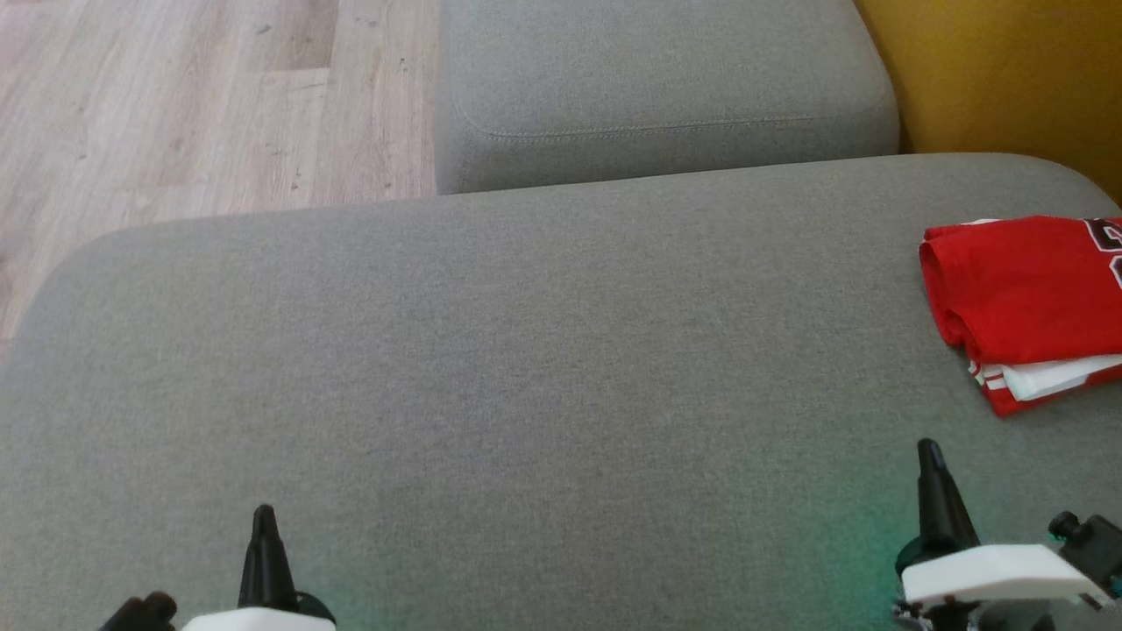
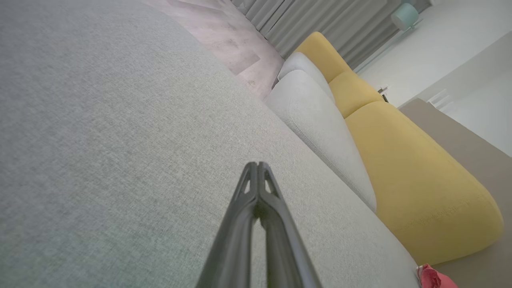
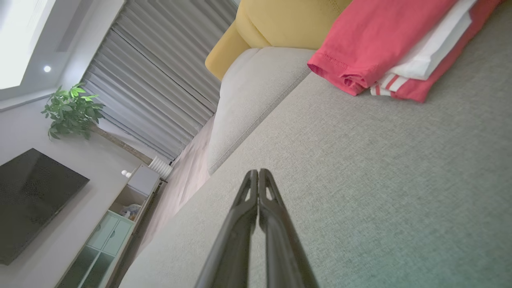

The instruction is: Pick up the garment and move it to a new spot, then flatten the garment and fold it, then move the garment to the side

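The big grey cushion (image 1: 526,368) lies mostly bare before the robot. The red garment (image 1: 1026,307) sits folded in a neat packet, white trim showing, far over at its right edge. To my eye the picking up, flattening, folding and setting aside all look done. The left gripper (image 1: 263,515) and right gripper (image 1: 927,451) hover at the near edge, fingers pressed together on nothing, the right one well apart from the garment.

The big grey couch seat (image 1: 526,368) is wide and flat. A folded red and white shirt (image 1: 1026,302) lies on it at 3 o'clock.
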### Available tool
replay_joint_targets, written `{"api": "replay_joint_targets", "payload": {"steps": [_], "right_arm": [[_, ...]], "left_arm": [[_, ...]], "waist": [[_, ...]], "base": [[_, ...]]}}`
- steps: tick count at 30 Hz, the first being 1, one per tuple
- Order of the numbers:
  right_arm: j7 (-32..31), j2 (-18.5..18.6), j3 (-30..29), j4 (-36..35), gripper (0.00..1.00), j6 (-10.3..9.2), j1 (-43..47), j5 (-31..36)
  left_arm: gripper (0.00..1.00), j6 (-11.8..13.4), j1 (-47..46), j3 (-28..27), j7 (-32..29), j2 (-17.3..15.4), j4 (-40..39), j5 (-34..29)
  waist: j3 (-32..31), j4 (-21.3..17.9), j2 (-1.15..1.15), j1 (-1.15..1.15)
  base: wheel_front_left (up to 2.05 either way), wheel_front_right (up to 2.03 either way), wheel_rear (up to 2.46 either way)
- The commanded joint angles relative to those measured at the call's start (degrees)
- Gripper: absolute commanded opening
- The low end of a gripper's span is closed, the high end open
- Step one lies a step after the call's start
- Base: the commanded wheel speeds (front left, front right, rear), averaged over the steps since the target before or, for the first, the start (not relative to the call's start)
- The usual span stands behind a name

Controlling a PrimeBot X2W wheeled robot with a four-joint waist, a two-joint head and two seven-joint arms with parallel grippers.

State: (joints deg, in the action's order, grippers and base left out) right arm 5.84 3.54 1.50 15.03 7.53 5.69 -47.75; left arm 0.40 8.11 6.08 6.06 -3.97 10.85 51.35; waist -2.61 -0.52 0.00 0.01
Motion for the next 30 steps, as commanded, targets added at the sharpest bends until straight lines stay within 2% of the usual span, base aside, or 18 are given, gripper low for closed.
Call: {"api": "replay_joint_targets", "payload": {"steps": [1, 30], "right_arm": [[-0.5, 1.0, 0.1, -1.7, 0.0, -0.02, -3.5, -2.2], [-5.2, 1.0, -2.6, -1.4, 0.0, -0.03, -7.4, -23.2]], "left_arm": [[0.0, -0.8, -3.3, -1.7, -0.3, -0.8, -1.5, 1.9], [0.0, -4.2, -8.4, -5.6, -5.1, -0.8, 0.7, 21.5]], "waist": [[0.1, 0.0, 0.0, 0.0], [1.4, 0.3, 0.0, -0.01]], "base": [[0.0, 0.0, 0.0], [0.0, 0.0, 0.0]]}}
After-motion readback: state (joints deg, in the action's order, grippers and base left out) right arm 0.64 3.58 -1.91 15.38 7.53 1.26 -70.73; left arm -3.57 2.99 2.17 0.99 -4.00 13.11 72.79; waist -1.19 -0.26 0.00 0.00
